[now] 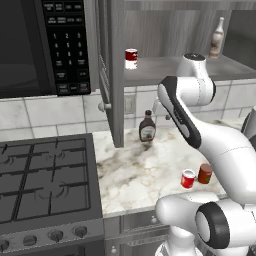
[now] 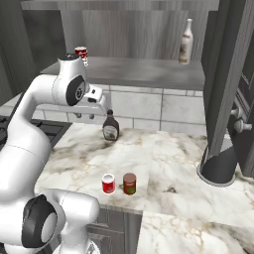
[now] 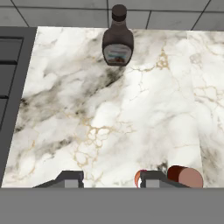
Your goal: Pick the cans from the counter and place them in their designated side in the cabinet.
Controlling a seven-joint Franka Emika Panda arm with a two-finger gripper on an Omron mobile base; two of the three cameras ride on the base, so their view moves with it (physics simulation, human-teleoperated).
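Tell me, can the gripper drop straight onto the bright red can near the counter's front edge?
Probably yes. The bright red can stands upright with open counter behind it; only the darker can sits close beside it. The gripper, empty, hangs above both, and the sauce bottle stands well back.

My arm rises from the base, folds back at the elbow, then reaches up and forward, its wrist bent so the hand looks straight down. My gripper (image 3: 109, 180) hangs high, holding nothing. Both dark fingertips (image 3: 70, 179) show in the hand view, spread wide apart, with a gap between them.
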